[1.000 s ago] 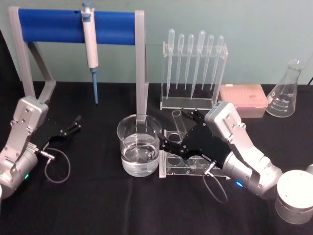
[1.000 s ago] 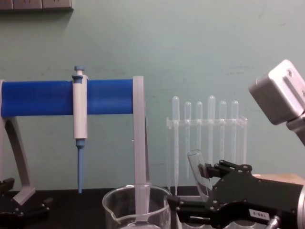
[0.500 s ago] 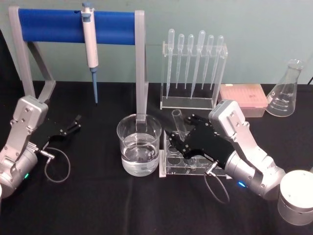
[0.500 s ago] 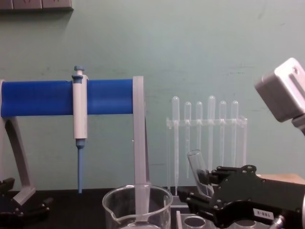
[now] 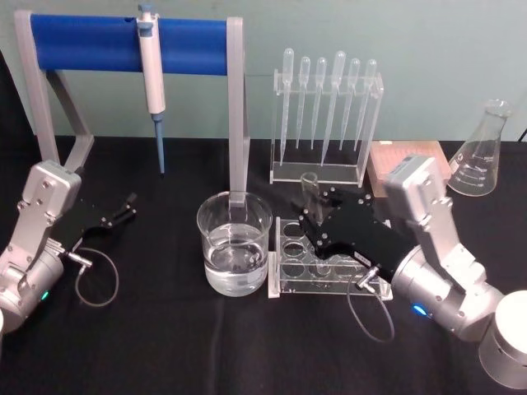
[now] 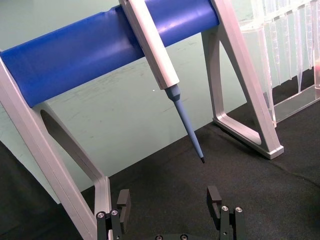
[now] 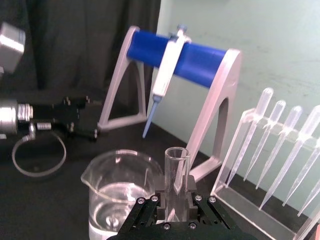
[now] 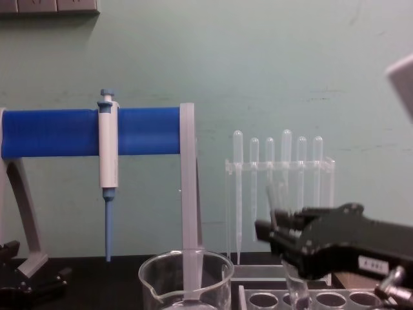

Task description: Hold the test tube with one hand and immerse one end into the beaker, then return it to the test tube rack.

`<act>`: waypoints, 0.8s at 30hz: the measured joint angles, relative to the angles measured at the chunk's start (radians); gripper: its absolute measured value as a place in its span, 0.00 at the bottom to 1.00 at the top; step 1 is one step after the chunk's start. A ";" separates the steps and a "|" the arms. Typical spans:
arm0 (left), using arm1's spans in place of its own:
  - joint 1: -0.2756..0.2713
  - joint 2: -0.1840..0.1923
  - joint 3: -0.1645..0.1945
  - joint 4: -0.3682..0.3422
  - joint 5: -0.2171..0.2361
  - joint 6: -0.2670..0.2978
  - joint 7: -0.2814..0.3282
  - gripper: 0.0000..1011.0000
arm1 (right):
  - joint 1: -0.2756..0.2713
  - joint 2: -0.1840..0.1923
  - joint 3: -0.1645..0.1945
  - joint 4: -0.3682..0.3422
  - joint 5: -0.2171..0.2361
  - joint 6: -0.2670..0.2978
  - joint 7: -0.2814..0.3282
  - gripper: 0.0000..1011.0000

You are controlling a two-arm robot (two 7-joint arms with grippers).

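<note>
- Under everything, the black tabletop (image 5: 165, 329) runs back to a pale green wall.
- At the back left, a grey frame with a blue bar (image 5: 90, 43) stands on the tabletop, and a blue-and-white pipettor (image 5: 151, 70) hangs from the bar with its tip pointing down.
- On the right, the right tool (image 5: 317, 216) reaches in over the test tube rack (image 5: 290, 284), its jaws closed on the test tube (image 5: 310, 188). The right wrist view shows the glass pinched between the two fingers (image 7: 192, 192).
- At the left edge, the left tool (image 5: 125, 208) lies low over the tabletop, well apart from the glassware. Its jaws are spread and hold nothing, as the left wrist view shows.
- Just left of the rack, the beaker (image 5: 235, 243) stands upright, partly filled with clear liquid, its spout seen in the chest view.
- The clear rack, with round holes in its top, sits beside the beaker, close enough that touching cannot be ruled out.
- The test tube stands nearly upright, open rim up, clear of the beaker. In the chest view its lower end (image 8: 294, 289) hangs below the tool at the level of the rack's top; whether it sits in a hole cannot be told.
</note>
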 joint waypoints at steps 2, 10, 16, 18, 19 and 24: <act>0.000 0.000 0.000 0.000 0.000 0.000 0.000 0.99 | -0.016 -0.005 0.022 -0.022 0.021 0.002 0.004 0.22; 0.000 0.000 0.000 0.000 0.000 0.000 0.000 0.99 | -0.040 -0.033 0.106 -0.098 0.135 0.047 0.030 0.22; 0.000 0.000 0.000 0.000 0.000 0.000 0.000 0.99 | -0.024 -0.030 0.132 -0.130 0.186 0.105 0.032 0.22; 0.000 0.000 0.000 0.000 0.000 0.000 0.000 0.99 | -0.015 -0.025 0.135 -0.136 0.197 0.124 0.031 0.22; 0.000 0.000 0.000 0.000 0.000 0.000 0.000 0.99 | -0.011 -0.022 0.136 -0.137 0.202 0.132 0.030 0.22; 0.000 0.000 0.000 0.000 0.000 0.000 0.000 0.99 | -0.008 -0.020 0.136 -0.138 0.206 0.138 0.028 0.22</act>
